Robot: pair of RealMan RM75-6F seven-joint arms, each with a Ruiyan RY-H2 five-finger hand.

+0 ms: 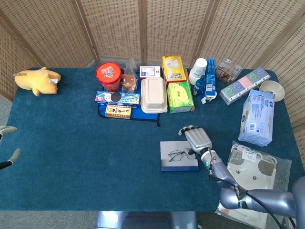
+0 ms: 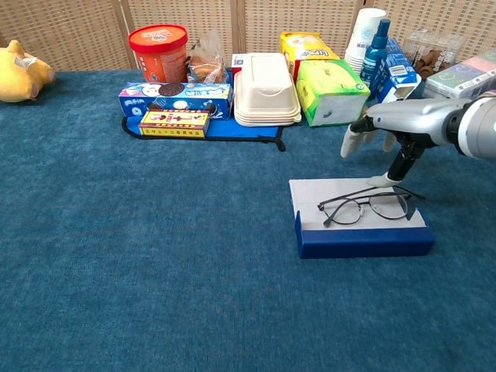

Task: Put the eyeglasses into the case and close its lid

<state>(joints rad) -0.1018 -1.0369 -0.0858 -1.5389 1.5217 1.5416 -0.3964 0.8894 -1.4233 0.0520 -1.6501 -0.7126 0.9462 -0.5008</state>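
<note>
- Fingers (image 2: 350, 145) of our right hand (image 1: 198, 139) hang spread, released, holding nothing, just beyond the eyeglasses (image 2: 364, 207).
- Eyeglasses lie in the open blue case (image 2: 364, 240), apparently on its pale inner face, so we judge they are already inside.
- Our left hand (image 1: 6, 157) shows only at the edge; we cannot tell its state.
- Blue cloth covers the desk (image 1: 71, 143); wicker screens (image 1: 119, 24) stand behind.

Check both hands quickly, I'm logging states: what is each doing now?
Left hand: barely in view, cannot tell.
Right hand: open, holding nothing, beside the eyeglasses.
</note>
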